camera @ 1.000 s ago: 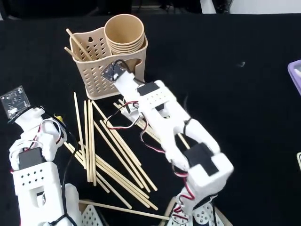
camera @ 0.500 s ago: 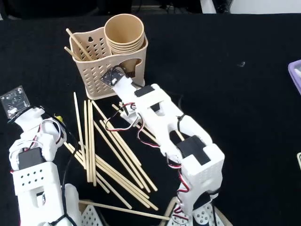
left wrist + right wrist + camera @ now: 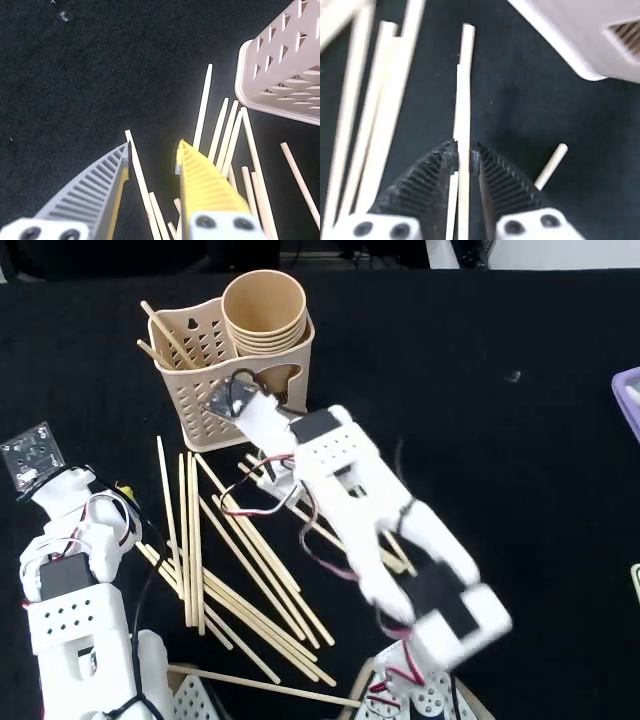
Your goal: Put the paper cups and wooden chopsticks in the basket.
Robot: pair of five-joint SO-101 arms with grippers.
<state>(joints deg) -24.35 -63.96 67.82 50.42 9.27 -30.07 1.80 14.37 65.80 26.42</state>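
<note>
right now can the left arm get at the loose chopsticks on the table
Probably yes: the left tool is open above the loose chopsticks, one lying in line between its jaws, and nothing stands in between. The basket stands clear of it.

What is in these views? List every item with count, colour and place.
table: one, black cover
basket: one, beige, far side of the table
paper cups: one nested stack, tan, in the basket
chopsticks in the basket: about two, pale wood, beside the cups
loose chopsticks: many, pale wood, scattered on the table before the basket
held chopstick: one, pale wood, gripped near the basket
purple container: one, high view's right edge, cut off
left gripper: one, grey and yellow, open over loose chopsticks
right gripper: one, black, shut on the held chopstick
</note>
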